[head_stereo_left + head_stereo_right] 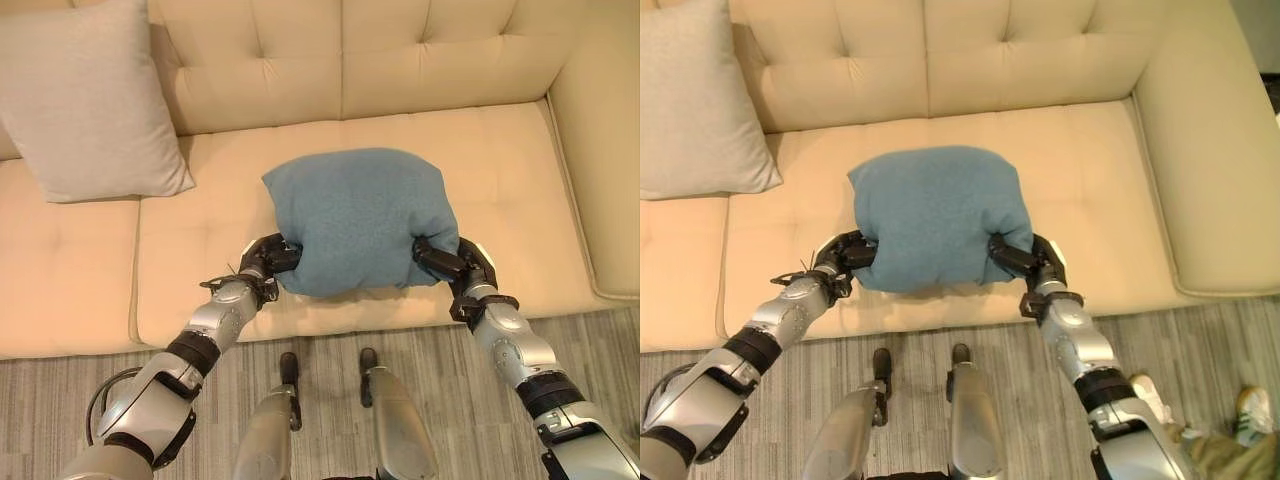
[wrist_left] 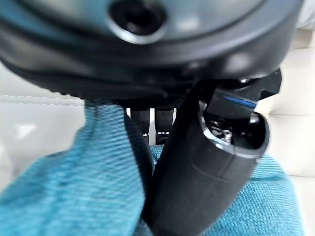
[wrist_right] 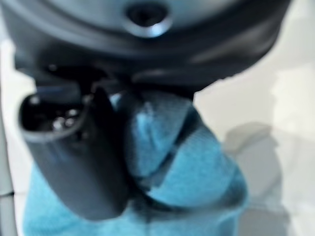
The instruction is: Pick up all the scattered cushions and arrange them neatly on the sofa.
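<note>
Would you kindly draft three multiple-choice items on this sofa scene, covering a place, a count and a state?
1. Where is the beige cushion?
A. On the floor
B. Against the sofa back, on the robot's left
C. In the robot's hands

2. How many cushions are visible?
A. One
B. Two
C. Four

3. How is the blue cushion held?
A. By the left hand and right hand, one at each side
B. By the right hand alone
C. By neither hand

Answers: 1 B, it leans on the backrest at the left. 2 B, one beige and one blue. 3 A, both wrist views show fingers clamped on blue fabric.
</note>
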Available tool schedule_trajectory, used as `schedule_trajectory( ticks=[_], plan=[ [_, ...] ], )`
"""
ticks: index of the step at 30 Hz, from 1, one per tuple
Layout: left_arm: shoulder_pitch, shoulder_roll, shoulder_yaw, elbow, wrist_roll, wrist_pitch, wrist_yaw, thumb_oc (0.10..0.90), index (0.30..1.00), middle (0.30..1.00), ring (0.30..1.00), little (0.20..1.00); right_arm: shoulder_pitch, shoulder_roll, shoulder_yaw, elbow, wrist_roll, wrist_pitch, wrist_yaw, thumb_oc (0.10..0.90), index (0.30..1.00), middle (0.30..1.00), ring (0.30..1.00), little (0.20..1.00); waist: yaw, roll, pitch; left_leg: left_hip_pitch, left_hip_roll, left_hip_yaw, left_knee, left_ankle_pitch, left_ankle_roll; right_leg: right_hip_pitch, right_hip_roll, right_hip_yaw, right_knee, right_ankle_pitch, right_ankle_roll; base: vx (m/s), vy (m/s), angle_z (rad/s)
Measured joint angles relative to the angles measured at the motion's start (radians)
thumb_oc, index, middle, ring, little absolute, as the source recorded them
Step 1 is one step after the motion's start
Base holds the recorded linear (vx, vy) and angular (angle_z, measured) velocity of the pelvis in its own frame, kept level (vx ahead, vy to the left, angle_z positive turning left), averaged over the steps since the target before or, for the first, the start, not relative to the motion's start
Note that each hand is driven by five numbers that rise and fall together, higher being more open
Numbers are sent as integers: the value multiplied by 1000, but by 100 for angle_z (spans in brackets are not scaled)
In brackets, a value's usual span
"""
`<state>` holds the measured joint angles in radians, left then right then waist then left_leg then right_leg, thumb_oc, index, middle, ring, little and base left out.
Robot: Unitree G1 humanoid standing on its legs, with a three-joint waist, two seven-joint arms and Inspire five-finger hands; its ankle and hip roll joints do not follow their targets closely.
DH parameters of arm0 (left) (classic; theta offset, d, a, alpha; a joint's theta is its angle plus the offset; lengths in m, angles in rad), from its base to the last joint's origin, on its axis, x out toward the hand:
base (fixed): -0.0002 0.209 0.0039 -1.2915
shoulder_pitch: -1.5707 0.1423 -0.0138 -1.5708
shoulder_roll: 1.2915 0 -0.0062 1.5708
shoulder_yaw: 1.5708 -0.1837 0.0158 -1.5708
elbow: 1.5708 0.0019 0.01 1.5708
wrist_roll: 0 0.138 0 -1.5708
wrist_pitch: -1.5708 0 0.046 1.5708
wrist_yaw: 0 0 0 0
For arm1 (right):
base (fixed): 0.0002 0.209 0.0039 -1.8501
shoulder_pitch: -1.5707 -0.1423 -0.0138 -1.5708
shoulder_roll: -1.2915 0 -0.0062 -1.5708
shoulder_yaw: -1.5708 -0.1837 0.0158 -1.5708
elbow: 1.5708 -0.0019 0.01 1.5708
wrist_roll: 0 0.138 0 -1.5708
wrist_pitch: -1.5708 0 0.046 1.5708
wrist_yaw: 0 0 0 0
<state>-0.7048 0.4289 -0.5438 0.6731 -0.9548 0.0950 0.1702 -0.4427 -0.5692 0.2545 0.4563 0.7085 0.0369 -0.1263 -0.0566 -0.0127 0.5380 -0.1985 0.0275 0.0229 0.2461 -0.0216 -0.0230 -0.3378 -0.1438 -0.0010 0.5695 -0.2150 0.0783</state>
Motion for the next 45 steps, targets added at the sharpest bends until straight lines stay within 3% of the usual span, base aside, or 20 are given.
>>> schedule_trajectory(
  ticks=[1, 4, 7, 9, 11, 14, 17, 19, 20, 22, 23, 26, 27, 30, 31, 33, 37, 40, 42, 45],
  plan=[
    [17, 6, 12, -28, -1, 0, 0, 400, 300, 300, 300, 300, 10, -5, -10, -27, -7, 4, -1, 400, 300, 300, 300, 300, 4, 21, -3, 2, 24, -8, -9, 5, -13, 2, 25, -15, 3, -4, -27, 73, -489, 2],
    [31, 11, 38, -51, -7, -4, 1, 400, 300, 300, 300, 300, 2, 25, -26, -42, -22, 4, -9, 400, 300, 300, 300, 300, 26, 32, -4, -13, 67, -10, 6, 8, -45, -7, 69, -20, 7, -20, -76, 40, -280, -9],
    [31, -9, 47, -55, -25, -4, 3, 400, 300, 300, 300, 300, 0, 12, -27, -54, -22, 4, -24, 400, 300, 300, 300, 300, 5, 35, -3, -22, 102, 0, 17, 25, -62, -8, 96, -60, 25, -26, -129, 82, -205, 14],
    [31, -37, 44, -55, -27, -5, 4, 400, 300, 300, 300, 300, -1, -12, -38, -60, -24, 4, -31, 400, 300, 300, 300, 300, -2, 36, -3, -23, 104, 29, 29, 45, -50, 2, 100, -70, 23, -29, -134, 100, -104, 10],
    [26, -62, 46, -55, -26, -5, 4, 400, 300, 300, 300, 300, 0, -17, -59, -63, -30, 4, -38, 400, 300, 300, 300, 300, -25, 38, -4, -69, 107, 57, 102, 73, -73, 31, 103, -78, -1, -33, -150, 101, -97, 22],
    [23, -97, 51, -65, -27, -16, 5, 400, 300, 300, 300, 300, -3, -41, -79, -78, -37, 6, -56, 400, 300, 300, 300, 300, -14, 39, -5, -153, 114, 138, 129, 48, -69, 69, 112, -78, -69, -5, -167, 102, 0, -8],
    [17, -70, 54, -68, -27, -15, 24, 400, 300, 300, 300, 300, -40, -24, -57, -95, -69, 7, -72, 400, 300, 300, 300, 300, -1, 44, -8, -177, 43, 126, 68, 36, -28, 132, 161, -46, -131, 0, -166, 132, -1, -67],
    [5, -62, 58, -68, -27, -23, 32, 400, 300, 300, 300, 300, -42, -17, -67, -121, -88, 8, -79, 400, 300, 300, 300, 300, -14, 48, -11, -149, 14, 132, 50, 46, 37, 150, 170, -53, -90, -40, -144, 125, 10, -21],
    [-18, -47, 50, -66, -26, -23, 39, 400, 300, 300, 300, 300, -71, -14, -66, -121, -109, 15, -87, 400, 300, 300, 300, 300, -17, 45, -10, -130, 10, 139, 47, 62, 80, 91, 157, -66, 70, -74, -86, 49, 3, -7],
    [-72, -43, 54, -67, -24, -26, 43, 400, 300, 300, 300, 300, -113, -32, -80, -133, -121, 15, -107, 400, 300, 300, 300, 300, -44, 24, -12, -132, -45, 140, 66, 56, 104, -30, 68, -74, 309, -84, -21, 21, -114, 22],
    [-100, -42, 55, -67, -20, -29, 47, 400, 300, 300, 300, 300, -150, -41, -80, -133, -135, 20, -119, 400, 300, 300, 300, 300, -41, 29, -11, -132, -59, 134, 62, 51, 112, -63, 24, -53, 332, -117, -20, -8, -151, 15],
    [-232, -28, 53, -44, 1, -36, 82, 400, 300, 300, 300, 300, -338, -69, -46, -97, -171, 40, -153, 400, 300, 300, 300, 300, -36, 54, 0, -168, -68, 95, 48, 46, 102, -120, -63, 32, 214, -132, 2, 15, -245, 16],
    [-296, 5, 14, -41, 18, -37, 83, 400, 300, 300, 300, 300, -478, -131, 35, -22, -186, 41, -156, 400, 300, 300, 300, 300, -48, 69, 6, -186, -64, 72, 30, 75, 90, -130, -82, 76, 87, -115, 13, -13, -150, 53],
    [-381, 12, -1, -10, 21, -67, 84, 400, 300, 300, 300, 300, -700, -163, 111, 83, -252, 46, -176, 400, 300, 300, 300, 300, -64, 72, 4, -218, -77, 39, 56, 79, 61, -137, -106, 122, -36, 50, 96, -22, -150, 75],
    [-449, 27, -8, -1, 22, -72, 92, 400, 300, 300, 300, 300, -863, -166, 192, 145, -267, 56, -186, 400, 300, 300, 300, 300, -56, 104, 3, -260, -51, 29, 55, 108, 50, -165, -82, 91, -21, 60, 83, 12, -106, 33],
    [-551, 65, -22, 0, 23, -76, 97, 400, 300, 300, 300, 300, -1035, -224, 309, 161, -279, 59, -187, 400, 300, 300, 300, 300, -52, 107, 5, -278, -31, 25, -2, 166, 11, -205, -63, 71, -6, 58, 63, 45, -78, 21],
    [-683, 136, -50, -52, 22, -82, 103, 400, 300, 300, 300, 300, -1254, -300, 426, 176, -304, 70, -195, 400, 300, 300, 300, 300, -46, 109, 3, -279, -13, 26, -51, 192, -5, -220, -50, 52, -20, 57, 54, 101, -9, 3],
    [-729, 210, -27, -165, 23, -116, 124, 400, 300, 300, 300, 300, -1299, -347, 345, 97, -311, 65, -248, 400, 300, 300, 300, 300, -51, 111, 3, -294, -21, 26, -83, 192, -6, -241, -54, 45, -35, 59, 52, 61, 12, 4],
    [-736, 236, -7, -213, 15, -185, 143, 400, 300, 300, 300, 300, -1300, -373, 291, 28, -317, 58, -278, 400, 300, 300, 300, 300, -46, 112, 3, -304, -30, 26, -83, 192, -6, -247, -64, 39, -36, 59, 52, 59, 7, 9],
    [-773, 280, -4, -218, -2, -209, 178, 400, 300, 300, 300, 300, -1300, -352, 276, -1, -303, 30, -334, 400, 300, 300, 300, 300, -30, 112, 3, -303, -31, 25, -82, 192, -6, -246, -68, 35, -36, 59, 52, 9, 2, 2]
  ],
)
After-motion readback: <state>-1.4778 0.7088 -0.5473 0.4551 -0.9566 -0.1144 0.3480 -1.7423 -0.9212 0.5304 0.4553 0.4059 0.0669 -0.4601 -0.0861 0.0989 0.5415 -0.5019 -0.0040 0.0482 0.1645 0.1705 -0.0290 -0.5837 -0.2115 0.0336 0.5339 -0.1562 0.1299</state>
